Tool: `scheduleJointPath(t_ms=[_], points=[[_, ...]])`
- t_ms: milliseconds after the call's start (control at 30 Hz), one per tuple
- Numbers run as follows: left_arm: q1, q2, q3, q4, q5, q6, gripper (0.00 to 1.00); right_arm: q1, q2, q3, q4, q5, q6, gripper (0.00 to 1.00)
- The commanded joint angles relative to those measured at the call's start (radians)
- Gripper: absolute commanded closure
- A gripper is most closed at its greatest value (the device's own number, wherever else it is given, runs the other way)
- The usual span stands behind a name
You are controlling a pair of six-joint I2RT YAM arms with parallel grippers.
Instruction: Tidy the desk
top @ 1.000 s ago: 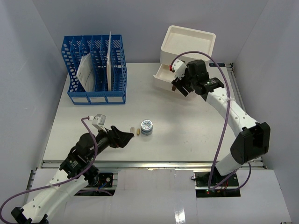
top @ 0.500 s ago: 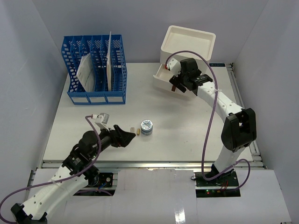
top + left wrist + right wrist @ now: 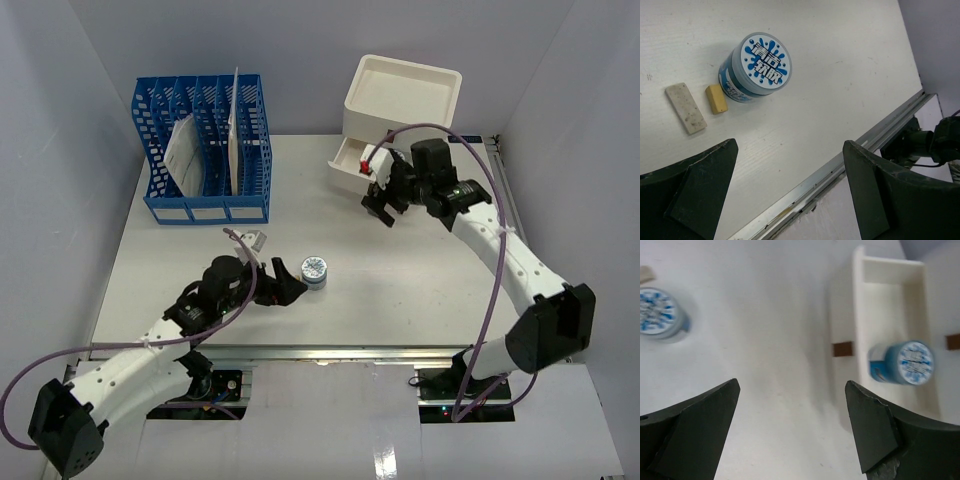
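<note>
The white counter (image 3: 400,285) spans the space ahead of both arms, carrying everything. At its far right the drawer box (image 3: 365,115) has its drawer (image 3: 338,170) pulled out; the right gripper (image 3: 381,207), wide open and empty, hangs near and could knock it. The left gripper (image 3: 289,283), equally wide and empty, faces the jar (image 3: 756,67); closing off-centre may tip it or scatter the erasers (image 3: 685,108) alongside.
</note>
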Motion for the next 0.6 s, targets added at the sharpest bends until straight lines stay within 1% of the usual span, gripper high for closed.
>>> scheduleJointPath(t_ms=[0,167,267,333,433,567], points=[[-0.004,0.175,0.15,0.011,-0.022,0.1,0.02,0.002,-0.098,-0.179,-0.048,-0.331,0.016,0.07],[-0.059,0.369,0.291,-0.04,-0.142,0.177,0.02,-0.017,-0.18,-0.293,0.013,-0.345,0.042,0.07],[-0.111,0.484,0.375,-0.074,-0.22,0.21,0.02,-0.068,-0.213,-0.335,0.05,-0.372,0.065,0.08],[-0.137,0.592,0.44,-0.127,-0.278,0.223,0.02,-0.105,-0.223,-0.36,0.072,-0.411,0.085,0.08],[-0.167,0.694,0.534,-0.219,-0.357,0.238,0.02,-0.154,-0.237,-0.389,0.087,-0.461,0.098,0.08],[-0.202,0.807,0.636,-0.306,-0.424,0.257,0.02,-0.201,-0.257,-0.407,0.091,-0.498,0.099,0.08]])
